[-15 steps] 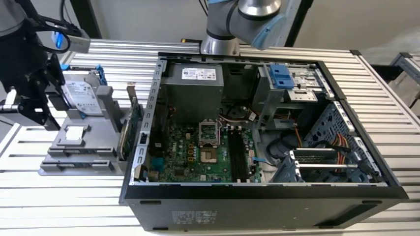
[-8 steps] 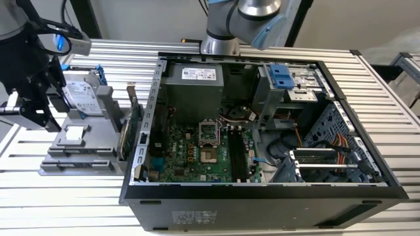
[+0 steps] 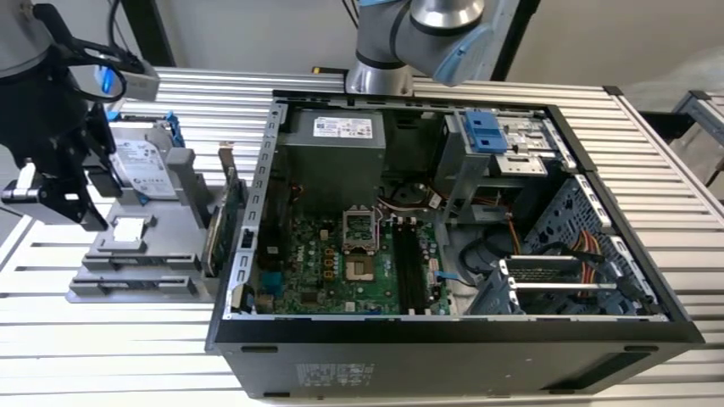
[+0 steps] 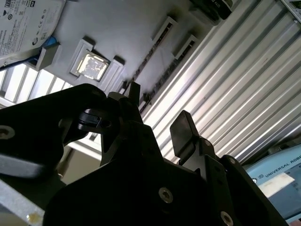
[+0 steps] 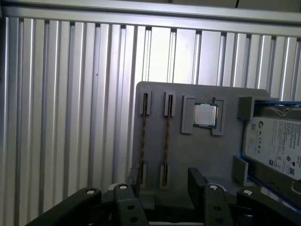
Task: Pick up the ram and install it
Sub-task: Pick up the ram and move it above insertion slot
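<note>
2 ram sticks [image 5: 143, 136] in holder [image 5: 188, 155], tool [image 5: 164, 181] above w/ jaws apart

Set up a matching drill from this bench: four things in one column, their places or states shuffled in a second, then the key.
1. silver square processor chip
2. silver hard drive in a blue frame
3. thin ram stick
4. black gripper

A. open, close to the grey holder
B. on edge in a narrow slot
C. flat in a square pocket
D. at one end of the holder, label showing

Pairs: 1-C, 2-D, 3-B, 4-A
</note>
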`<state>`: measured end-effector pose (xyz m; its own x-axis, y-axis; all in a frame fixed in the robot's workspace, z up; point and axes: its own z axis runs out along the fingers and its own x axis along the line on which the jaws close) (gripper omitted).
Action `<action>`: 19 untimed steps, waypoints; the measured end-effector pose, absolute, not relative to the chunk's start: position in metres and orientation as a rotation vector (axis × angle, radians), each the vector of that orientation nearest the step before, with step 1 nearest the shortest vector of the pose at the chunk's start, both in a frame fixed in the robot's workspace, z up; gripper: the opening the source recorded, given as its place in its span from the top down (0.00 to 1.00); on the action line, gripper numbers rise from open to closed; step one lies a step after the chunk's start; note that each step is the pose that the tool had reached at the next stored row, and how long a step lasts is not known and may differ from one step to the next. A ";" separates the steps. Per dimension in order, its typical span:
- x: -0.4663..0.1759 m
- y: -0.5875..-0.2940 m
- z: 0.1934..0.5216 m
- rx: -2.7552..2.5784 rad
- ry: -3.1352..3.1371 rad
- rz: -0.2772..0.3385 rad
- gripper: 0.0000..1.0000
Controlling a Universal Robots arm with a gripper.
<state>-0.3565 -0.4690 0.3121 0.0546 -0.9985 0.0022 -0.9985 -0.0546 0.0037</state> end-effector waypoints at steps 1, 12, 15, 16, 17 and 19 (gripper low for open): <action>-0.356 -0.469 0.311 2.278 -2.157 -0.001 0.00; -0.356 -0.469 0.309 2.278 -2.157 -0.001 0.00; -0.356 -0.469 0.309 2.278 -2.157 -0.001 0.00; -0.356 -0.469 0.309 2.278 -2.157 -0.001 0.00; -0.357 -0.469 0.309 2.278 -2.157 -0.001 0.00; -0.356 -0.471 0.309 2.278 -2.157 -0.001 0.00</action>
<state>-0.3565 -0.4712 0.3089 0.0546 -0.9985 0.0025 -0.9985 -0.0546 0.0038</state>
